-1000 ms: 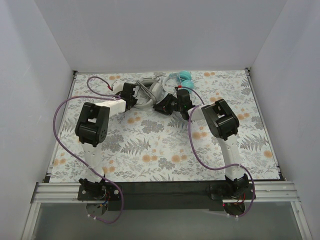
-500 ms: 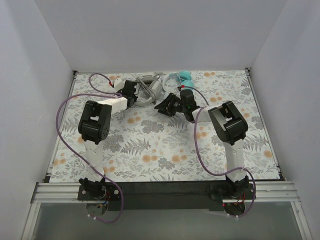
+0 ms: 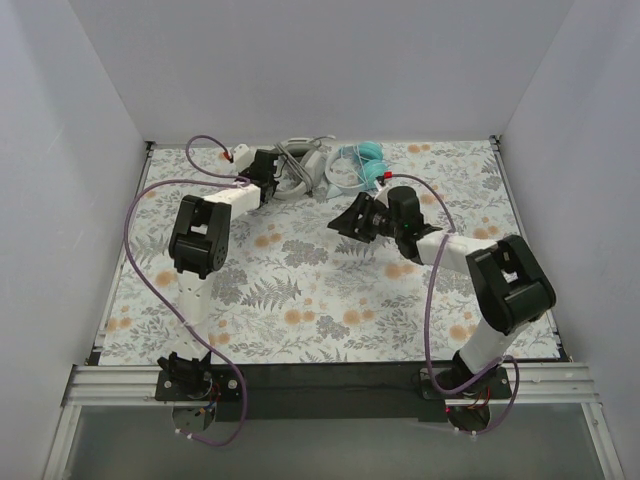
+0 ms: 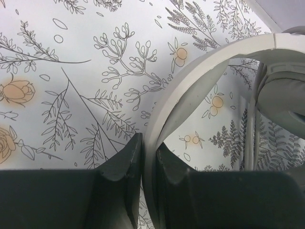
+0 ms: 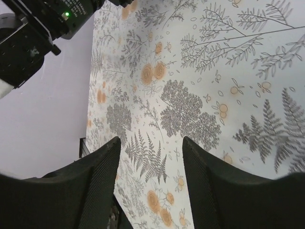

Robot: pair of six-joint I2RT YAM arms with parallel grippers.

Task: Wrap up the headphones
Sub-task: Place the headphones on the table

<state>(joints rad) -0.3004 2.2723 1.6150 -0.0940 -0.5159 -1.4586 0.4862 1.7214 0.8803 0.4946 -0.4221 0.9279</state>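
Note:
The white-grey headphones (image 3: 298,160) lie at the back of the table, close to the rear wall. My left gripper (image 3: 278,172) is shut on their pale headband (image 4: 195,76); in the left wrist view the band runs up from between the jaws (image 4: 148,152), with a grey ear cup (image 4: 286,95) at the right. Just to their right the teal headphones (image 3: 362,158) sit with a pale cable bunched beside them. My right gripper (image 3: 342,222) hovers in front of both pairs, apart from them. In the right wrist view it (image 5: 150,148) is open, with only the floral cloth between the fingers.
Thick purple robot cables (image 3: 140,230) (image 3: 430,300) loop over the floral cloth (image 3: 300,300) beside each arm. White walls close the table at the back and both sides. The left arm (image 5: 33,28) shows at the top left of the right wrist view.
The right gripper has opened and drawn back to the right, away from the headphones, its elbow swinging out. The left gripper has carried the white-grey headphones farther back.

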